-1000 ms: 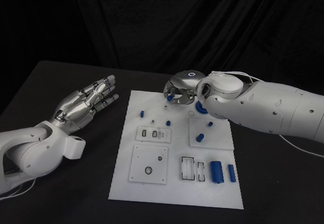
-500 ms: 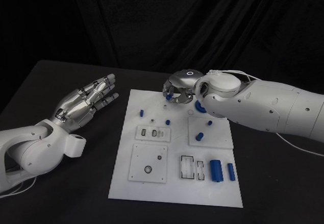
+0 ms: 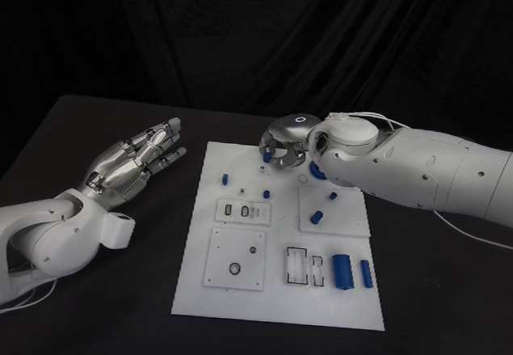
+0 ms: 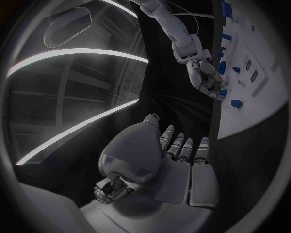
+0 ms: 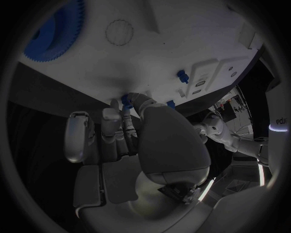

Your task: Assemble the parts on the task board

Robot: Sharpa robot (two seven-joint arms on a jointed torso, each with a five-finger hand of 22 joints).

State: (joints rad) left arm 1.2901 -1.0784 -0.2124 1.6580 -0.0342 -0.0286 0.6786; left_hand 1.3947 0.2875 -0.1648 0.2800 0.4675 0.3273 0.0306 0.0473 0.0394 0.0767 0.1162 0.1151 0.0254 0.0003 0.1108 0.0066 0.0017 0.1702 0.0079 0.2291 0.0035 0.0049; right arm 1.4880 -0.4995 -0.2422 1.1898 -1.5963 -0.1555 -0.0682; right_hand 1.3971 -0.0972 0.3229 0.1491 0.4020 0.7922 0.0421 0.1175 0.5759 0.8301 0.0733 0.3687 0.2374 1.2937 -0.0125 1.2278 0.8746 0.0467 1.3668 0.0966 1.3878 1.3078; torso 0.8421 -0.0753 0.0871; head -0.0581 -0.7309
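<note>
Right hand (image 3: 287, 141) pinching small blue part (image 3: 266, 155) over task board (image 3: 278, 296) far edge; left hand (image 3: 135, 165) spread, empty, well apart.

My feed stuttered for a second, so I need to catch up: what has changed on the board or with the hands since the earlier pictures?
Very little. The right hand shifted only slightly over the far edge of the white task board and keeps pinching a small blue peg in its fingertips. The left hand stays open, off the board's left side. The blue parts on the board, including the blue toothed gear, lie as before.
</note>
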